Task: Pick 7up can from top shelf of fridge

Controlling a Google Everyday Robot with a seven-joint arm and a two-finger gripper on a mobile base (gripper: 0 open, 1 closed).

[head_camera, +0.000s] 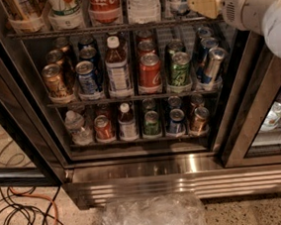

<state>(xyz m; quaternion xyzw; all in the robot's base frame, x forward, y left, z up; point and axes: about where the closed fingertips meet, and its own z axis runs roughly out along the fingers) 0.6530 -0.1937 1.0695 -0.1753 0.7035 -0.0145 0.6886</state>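
The fridge (146, 176) stands open in front of me, with a dark frame and a ribbed steel base panel. The top shelf (97, 29) is a wire rack at the upper edge of the view. On it, at the left, stands a pale whitish can with green and red marks, the 7up can (65, 3); its top is cut off by the frame. My gripper (204, 2) is at the upper right, level with that shelf's front rail and well to the right of the can. My white arm (259, 3) reaches in from the right.
A Coca-Cola bottle (104, 1) and a clear water bottle (143, 2) stand between the can and my gripper. Two lower racks hold several cans and bottles. The open glass door (12, 122) is at the left. Cables (21, 215) and crumpled plastic (150, 218) lie on the floor.
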